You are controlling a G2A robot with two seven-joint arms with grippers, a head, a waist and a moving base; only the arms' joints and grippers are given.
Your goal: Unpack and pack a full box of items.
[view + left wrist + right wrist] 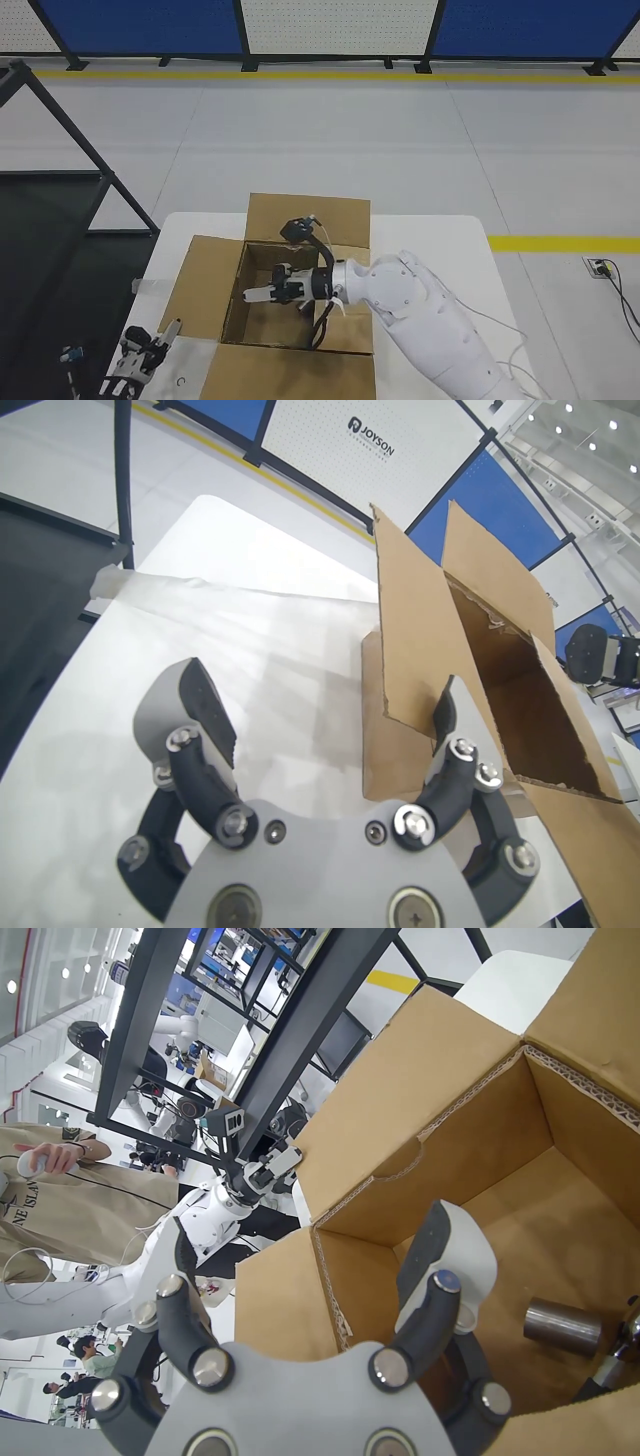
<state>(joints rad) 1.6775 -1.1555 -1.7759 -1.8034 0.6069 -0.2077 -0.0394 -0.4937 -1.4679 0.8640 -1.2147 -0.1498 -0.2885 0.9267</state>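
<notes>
Cardboard box [215,290] sits open on the white desk [430,235], centre-low in the top view, all four flaps splayed outward. Inside, on the box floor, a short metal cylinder [562,1332] lies on its side. A second shiny metal piece [627,1328] is just beside it, cut off by the frame edge and not identifiable. Cylinder judged solid or thick-walled steel: heavy for its bulk, fully rigid, not fragile. The surface is smooth, so it is likely slippery under the pads, and it is free to roll as it lies. Best hold would be across the curved body at mid-length, pads on opposite sides and axis square to the jaws. An end-on hold looks poor. The box walls are stiff corrugated board, but the flaps would bend if bumped. Right pincer [310,1223] is inside the box mouth in the top view [258,295], spread wide, holding nothing, with the cylinder near one finger but apart from it. Left pincer [325,675] is at the lower left of the top view [160,345], outside the box and also wide and empty. One finger is close against a flap corner; contact cannot be confirmed.
</notes>
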